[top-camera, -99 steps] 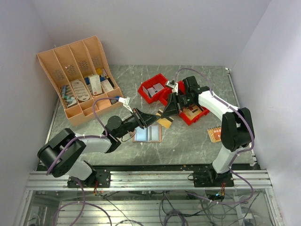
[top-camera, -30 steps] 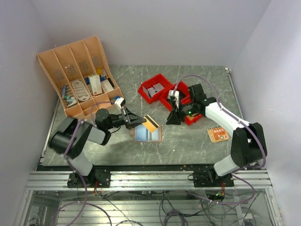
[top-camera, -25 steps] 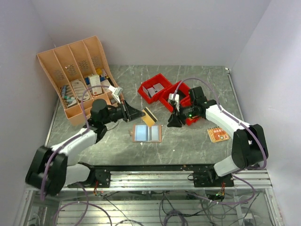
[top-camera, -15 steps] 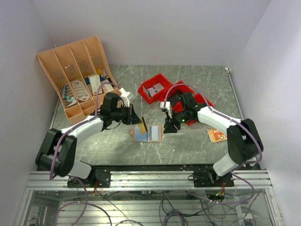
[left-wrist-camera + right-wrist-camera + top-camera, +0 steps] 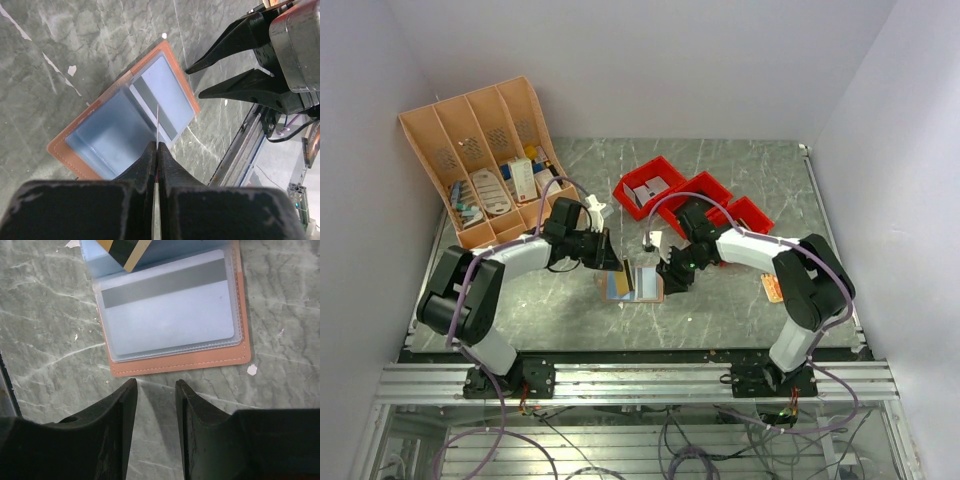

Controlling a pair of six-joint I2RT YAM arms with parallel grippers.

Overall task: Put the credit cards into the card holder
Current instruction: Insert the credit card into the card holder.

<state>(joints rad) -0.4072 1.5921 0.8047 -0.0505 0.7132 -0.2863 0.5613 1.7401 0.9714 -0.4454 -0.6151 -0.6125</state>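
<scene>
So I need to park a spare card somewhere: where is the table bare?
The table is bare along the near strip in front of the holder, and at the back between the rack and the red bins. It is crowded at the holder: the left gripper holds a card over it, and the right gripper stands open beside its edge.

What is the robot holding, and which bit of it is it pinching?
The left gripper pinches a credit card by one edge, over the open card holder. The right gripper holds nothing.
</scene>
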